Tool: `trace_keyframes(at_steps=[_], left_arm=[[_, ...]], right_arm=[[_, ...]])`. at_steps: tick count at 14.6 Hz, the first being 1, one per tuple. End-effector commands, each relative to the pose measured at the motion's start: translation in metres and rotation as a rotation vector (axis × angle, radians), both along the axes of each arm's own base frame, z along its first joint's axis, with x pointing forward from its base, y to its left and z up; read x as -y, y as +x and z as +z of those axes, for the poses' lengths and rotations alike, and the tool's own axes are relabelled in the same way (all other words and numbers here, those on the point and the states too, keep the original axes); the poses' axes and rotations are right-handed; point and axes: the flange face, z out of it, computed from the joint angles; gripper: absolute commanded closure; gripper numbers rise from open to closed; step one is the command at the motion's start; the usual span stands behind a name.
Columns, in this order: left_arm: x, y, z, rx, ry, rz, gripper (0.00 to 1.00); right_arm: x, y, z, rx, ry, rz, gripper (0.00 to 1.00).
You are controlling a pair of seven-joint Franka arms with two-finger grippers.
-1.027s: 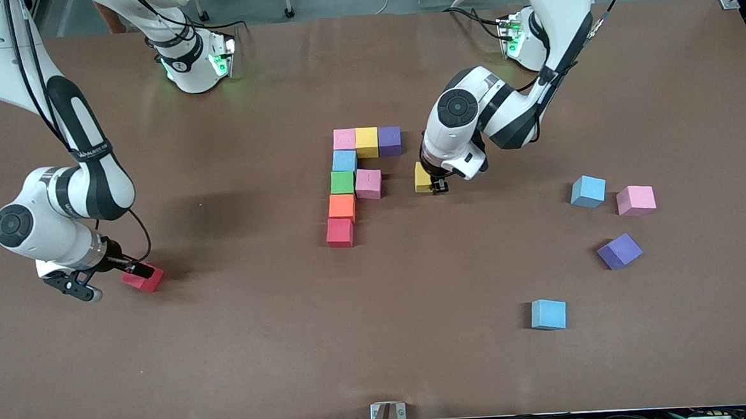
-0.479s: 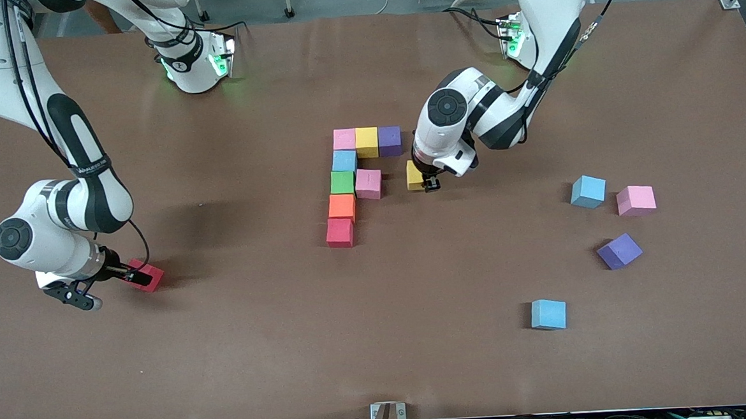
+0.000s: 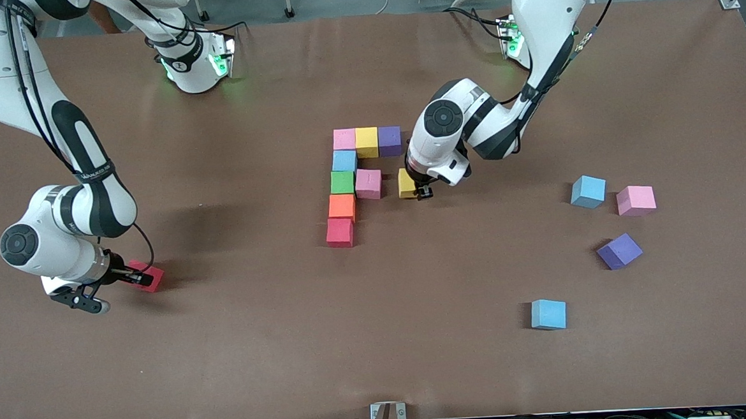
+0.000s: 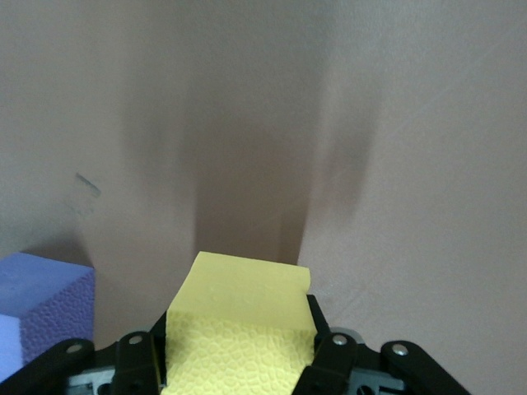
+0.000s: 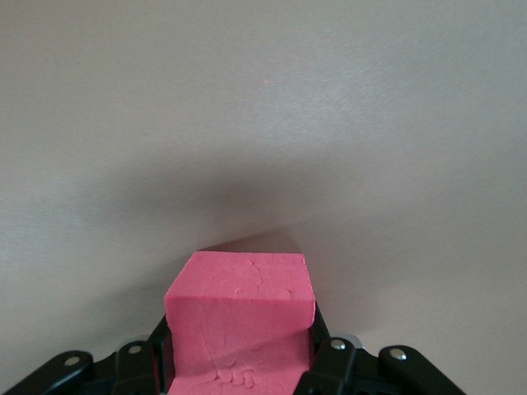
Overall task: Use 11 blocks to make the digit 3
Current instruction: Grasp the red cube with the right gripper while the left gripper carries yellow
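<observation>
The partial digit 3 stands mid-table as touching blocks: pink [image 3: 344,139], yellow [image 3: 366,141] and purple [image 3: 389,140] in a row, then light blue [image 3: 344,160], green [image 3: 342,182], orange [image 3: 341,206] and red [image 3: 340,231] in a column. A pink block [image 3: 368,183] adjoins the green one. My left gripper [image 3: 418,191] [image 4: 239,322] is shut on a yellow block [image 3: 405,183] [image 4: 247,288], low beside that pink block with a small gap. My right gripper [image 3: 138,277] [image 5: 239,329] is shut on a red block [image 3: 153,280] [image 5: 243,288] on the table at the right arm's end.
Loose blocks lie toward the left arm's end: a light blue one [image 3: 588,191], a pink one [image 3: 635,199], a tilted purple one [image 3: 619,251], and another light blue one [image 3: 548,314] nearer the front camera. The figure's purple block [image 4: 41,304] shows in the left wrist view.
My left gripper has carried the yellow block toward the figure's pink block. My right gripper has closed its fingers on the red block, which stays where it was.
</observation>
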Motion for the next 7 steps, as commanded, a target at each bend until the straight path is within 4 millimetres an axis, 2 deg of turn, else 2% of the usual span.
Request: trace_keyframes(at_steps=[1, 4, 7], left_arm=[[0.01, 0.011, -0.001, 0.011, -0.018, 0.017, 0.77], [0.016, 0.013, -0.002, 0.011, -0.027, 0.016, 0.77], [0.018, 0.013, -0.009, 0.002, -0.023, 0.022, 0.77]], right_arm=[[-0.062, 0.004, 0.033, -0.017, -0.005, -0.123, 1.0], [-0.136, 0.001, 0.067, -0.023, -0.015, -0.29, 1.0], [-0.206, -0.006, 0.092, -0.048, -0.015, -0.447, 1.0]])
